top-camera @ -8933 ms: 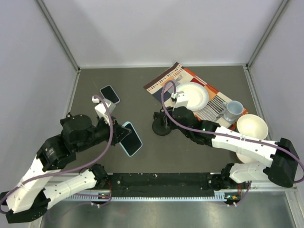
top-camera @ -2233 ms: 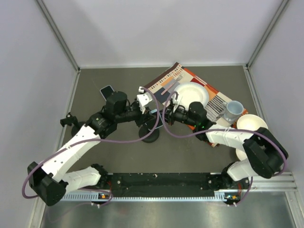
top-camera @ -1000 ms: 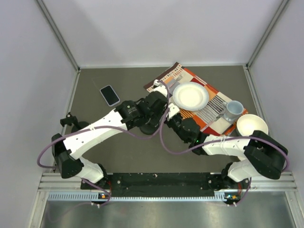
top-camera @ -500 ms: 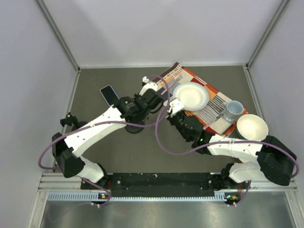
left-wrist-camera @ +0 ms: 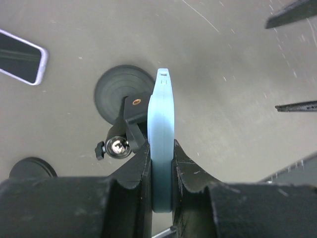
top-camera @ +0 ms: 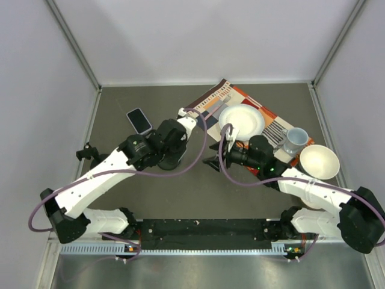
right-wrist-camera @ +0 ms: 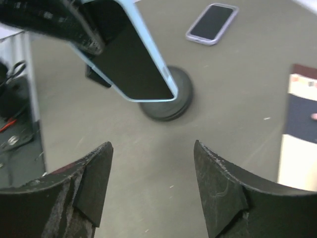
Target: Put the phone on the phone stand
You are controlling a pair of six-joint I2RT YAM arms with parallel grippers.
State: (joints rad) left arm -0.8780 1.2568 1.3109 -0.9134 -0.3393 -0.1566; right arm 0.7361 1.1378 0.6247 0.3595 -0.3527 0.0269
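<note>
1. my left claw [left-wrist-camera: 161, 171] is clamped on the phone [left-wrist-camera: 161, 124]. its two matte black fingers [left-wrist-camera: 133, 173] press the flat faces, one from each side.
2. the phone is a thin slab in a smooth, pale blue case with rounded corners. the left wrist view shows it edge-on. the right wrist view shows its dark, glossy screen, tilted.
3. the phone is held off the table [left-wrist-camera: 237, 74], just beside the phone stand [left-wrist-camera: 119, 91]. i cannot tell whether it touches the stand's bracket.
4. the phone stand has a round black base marked with concentric rings, an angled black bracket with a small orange dot, and a shiny metal-faced knob.
5. my right claw [right-wrist-camera: 153, 183] stands apart and grips nothing. its fingers [right-wrist-camera: 220, 191] are black, wedge-shaped and scuffed grey.
6. a second phone [top-camera: 139, 120], in a lilac-rimmed case, lies flat on the table, apart from the stand.
7. the table surface is dull grey-brown with fine pale scratches.
8. a striped mat [top-camera: 207, 102] carries a round white plate [top-camera: 242, 120] and a pale mug [top-camera: 295, 141]. a cream bowl [top-camera: 319, 161] sits beside it.
</note>
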